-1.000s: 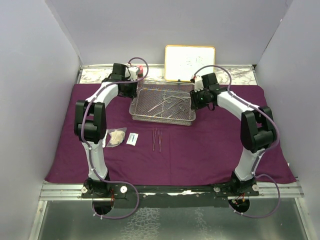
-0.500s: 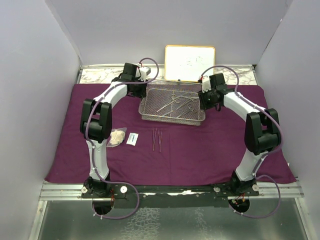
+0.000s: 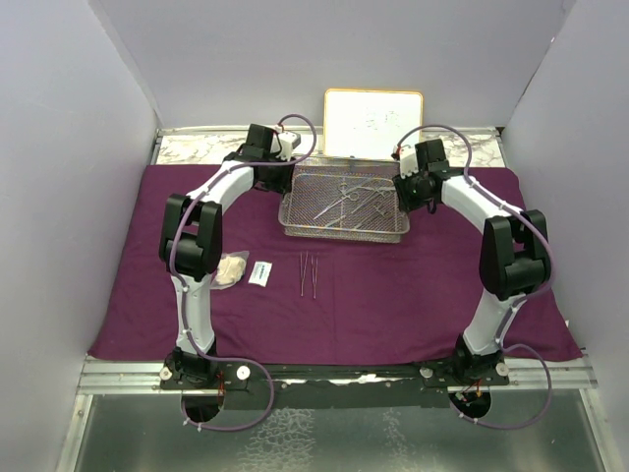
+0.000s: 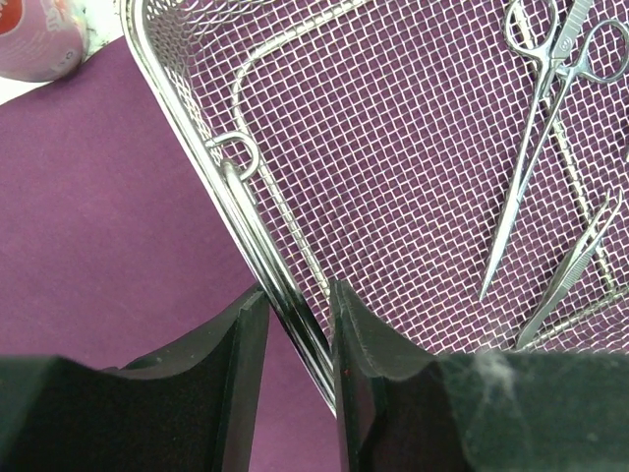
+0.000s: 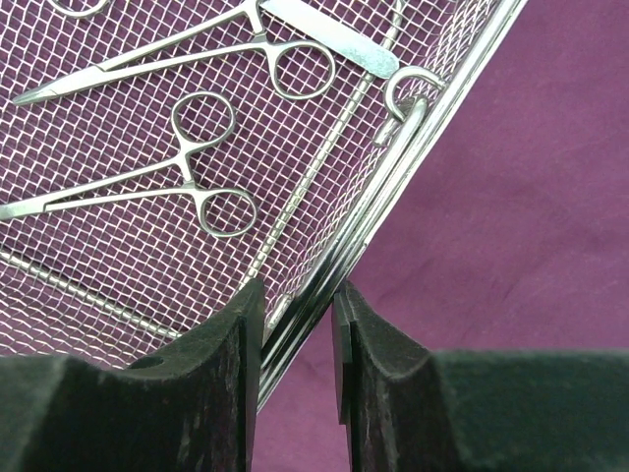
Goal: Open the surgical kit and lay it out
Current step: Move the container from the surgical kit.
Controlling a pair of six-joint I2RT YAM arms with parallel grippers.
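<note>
The surgical kit is spread on its dark purple cloth [image 3: 393, 295]. The silver wire-mesh tray [image 3: 344, 234] sits at the back centre with steel clamps [image 4: 531, 167] [image 5: 187, 177] inside. My left gripper [image 3: 285, 177] [image 4: 300, 305] straddles the tray's left rim [image 4: 246, 211], which runs slantwise between the pads. My right gripper [image 3: 405, 192] [image 5: 297, 295] is shut on the right rim [image 5: 413, 128]. Slim forceps [image 3: 308, 273], gauze [image 3: 231, 268] and a small white packet [image 3: 259, 273] lie on the cloth nearer the arm bases.
A framed whiteboard [image 3: 373, 124] leans on the back wall just behind the tray. A small pink-capped bottle [image 4: 39, 39] stands off the cloth beyond the tray's left corner. Grey walls close in both sides.
Both grippers carried the tray to the right and slightly toward the back wall; over the last half second it barely moved. The left jaws stand a little wider than before.
</note>
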